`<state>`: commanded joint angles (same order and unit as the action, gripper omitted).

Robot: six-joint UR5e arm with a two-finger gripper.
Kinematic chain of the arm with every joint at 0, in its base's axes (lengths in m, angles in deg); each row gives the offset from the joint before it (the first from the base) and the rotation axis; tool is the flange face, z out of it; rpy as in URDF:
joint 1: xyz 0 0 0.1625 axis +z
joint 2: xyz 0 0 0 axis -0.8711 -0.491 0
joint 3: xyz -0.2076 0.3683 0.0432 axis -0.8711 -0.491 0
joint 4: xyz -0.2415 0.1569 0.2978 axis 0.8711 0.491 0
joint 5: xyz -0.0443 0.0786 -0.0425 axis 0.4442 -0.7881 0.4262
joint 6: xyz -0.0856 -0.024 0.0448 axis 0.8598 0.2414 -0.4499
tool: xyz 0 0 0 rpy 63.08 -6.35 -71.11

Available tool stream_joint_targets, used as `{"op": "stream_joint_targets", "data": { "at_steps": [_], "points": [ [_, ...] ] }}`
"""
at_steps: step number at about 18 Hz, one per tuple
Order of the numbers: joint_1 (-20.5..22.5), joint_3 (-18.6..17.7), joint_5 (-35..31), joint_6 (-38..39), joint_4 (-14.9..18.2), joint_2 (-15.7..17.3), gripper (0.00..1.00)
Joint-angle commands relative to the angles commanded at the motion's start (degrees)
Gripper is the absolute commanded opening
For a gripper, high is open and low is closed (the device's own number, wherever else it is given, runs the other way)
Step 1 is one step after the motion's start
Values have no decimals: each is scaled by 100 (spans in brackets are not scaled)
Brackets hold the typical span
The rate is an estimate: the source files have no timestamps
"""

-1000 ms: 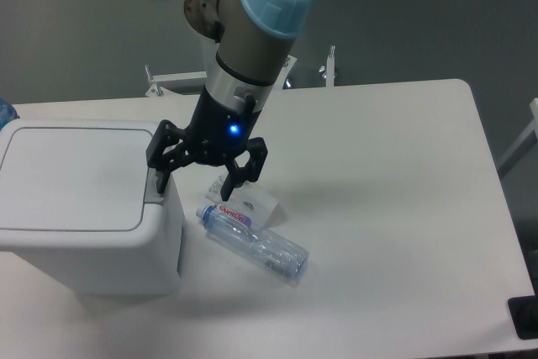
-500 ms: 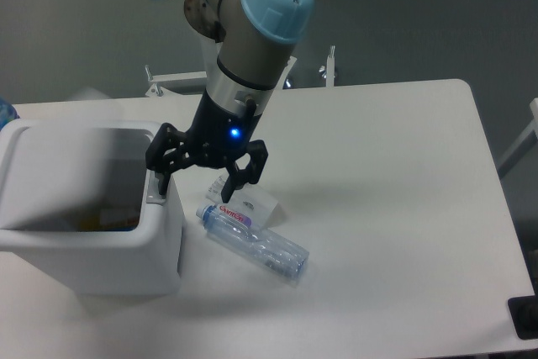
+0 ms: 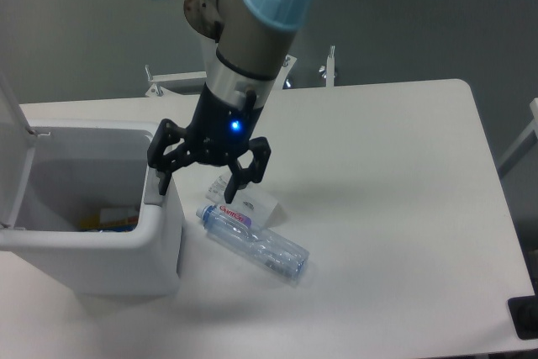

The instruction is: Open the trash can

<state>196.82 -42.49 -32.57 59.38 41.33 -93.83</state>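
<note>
At the left side of the white bench (image 3: 387, 208) stands the large boxy white plastic trash can (image 3: 101, 250), its flat lid (image 3: 13, 153) swung upright, so the inside shows. The black two-finger gripper (image 3: 203, 181) hangs over the can's right rim, jaws spread wide and holding nothing, one finger low at the rim where the push-button probably sits. A clear plastic bottle (image 3: 255, 241) lies beside the can.
</note>
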Motion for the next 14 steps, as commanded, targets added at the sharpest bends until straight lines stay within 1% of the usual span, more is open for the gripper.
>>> {"op": "stream_joint_targets", "data": {
  "at_steps": [2,4,8,11,14],
  "points": [
    [289,132,-176,-9,-46,17,100],
    [439,272,-351,-52,-54,18,100],
    [1045,536,-449,-473,-81,9,100],
    [1458,563,-546,-1088,-46,26,100],
    [1792,467,-572,-2211,7,97,100]
  ]
}}
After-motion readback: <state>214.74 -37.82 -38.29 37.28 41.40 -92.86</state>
